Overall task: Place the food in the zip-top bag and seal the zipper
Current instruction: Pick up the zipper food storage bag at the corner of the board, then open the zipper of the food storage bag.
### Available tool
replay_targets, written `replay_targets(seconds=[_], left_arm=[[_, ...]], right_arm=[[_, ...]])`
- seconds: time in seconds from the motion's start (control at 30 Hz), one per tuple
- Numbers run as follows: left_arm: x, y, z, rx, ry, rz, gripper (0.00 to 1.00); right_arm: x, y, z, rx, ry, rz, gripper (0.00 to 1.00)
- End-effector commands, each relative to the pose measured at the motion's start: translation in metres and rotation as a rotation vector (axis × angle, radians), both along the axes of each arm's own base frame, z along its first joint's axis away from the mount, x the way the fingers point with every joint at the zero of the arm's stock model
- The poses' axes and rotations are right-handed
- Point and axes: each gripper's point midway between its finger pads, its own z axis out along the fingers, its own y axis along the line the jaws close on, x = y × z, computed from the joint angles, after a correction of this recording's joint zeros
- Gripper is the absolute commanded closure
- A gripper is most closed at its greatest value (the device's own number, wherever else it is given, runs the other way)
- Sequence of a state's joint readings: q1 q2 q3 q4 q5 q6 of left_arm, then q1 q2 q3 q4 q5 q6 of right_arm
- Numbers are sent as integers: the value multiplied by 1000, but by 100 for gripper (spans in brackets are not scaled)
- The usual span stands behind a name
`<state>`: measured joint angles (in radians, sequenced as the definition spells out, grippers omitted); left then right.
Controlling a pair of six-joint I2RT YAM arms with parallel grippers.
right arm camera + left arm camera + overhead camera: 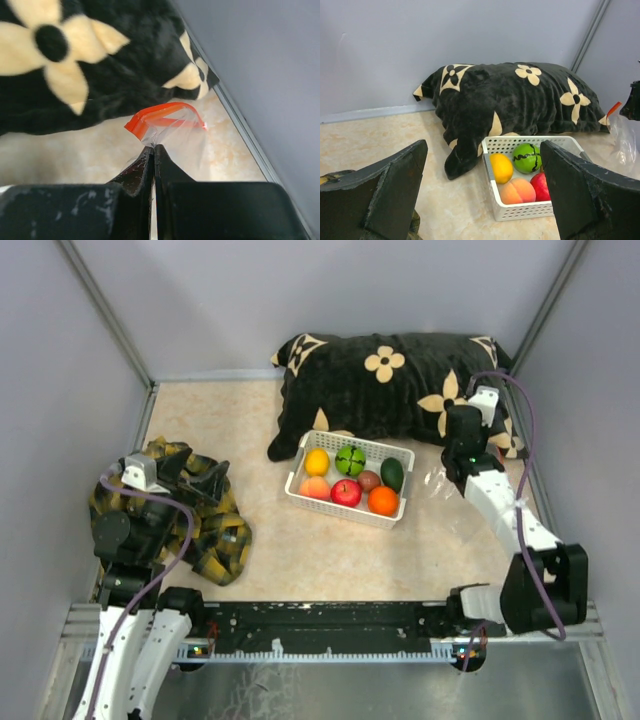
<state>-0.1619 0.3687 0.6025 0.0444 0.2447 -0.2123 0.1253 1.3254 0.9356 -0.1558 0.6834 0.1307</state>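
The food lies in a white lattice basket [300, 472]: yellow [317, 461], striped green [350, 459], brown [369, 480], dark green [393, 474], peach [314, 487], red [346, 492] and orange [382, 500] toy fruits. To the right of the basket the clear zip-top bag [437, 483] hangs crumpled. My right gripper [154, 148] is shut on the film of the bag [186, 135], just below its red-orange zipper [160, 112], which curls into an open loop. My left gripper [484, 150] is open and holds nothing. It hovers over the plaid cloth, facing the basket [517, 212].
A black pillow with cream flowers [390, 380] lies behind the basket, against the back wall. A crumpled yellow-and-black plaid cloth [215, 530] sits at the left under my left arm. Grey walls close in the back and both sides.
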Motion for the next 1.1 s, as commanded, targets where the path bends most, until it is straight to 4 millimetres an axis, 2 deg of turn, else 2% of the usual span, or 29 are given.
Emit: replay_targets(seconds=[0.0,0.23,0.43,0.6,0.83,1.07], left_arm=[[3,-9,12,-11,43,-48,0],[22,-20,-2,-23,236,-90,0],[27,-34,-7,-65,328,-159,1],[28,-52,-18,-104,406,-264,5],[31,-68,-32,-175,502,-352,11],[30,-74,-29,-345,512,-394,12]], right_arm=[[-7,28,45,7,-95,130,100],[-24,86,95,-21,-206,362,100],[-43,145,133,-43,-341,615,100],[-67,194,155,-43,-469,854,100],[-99,245,172,-56,-588,1110,100],[-128,284,172,-169,-752,1301,100]])
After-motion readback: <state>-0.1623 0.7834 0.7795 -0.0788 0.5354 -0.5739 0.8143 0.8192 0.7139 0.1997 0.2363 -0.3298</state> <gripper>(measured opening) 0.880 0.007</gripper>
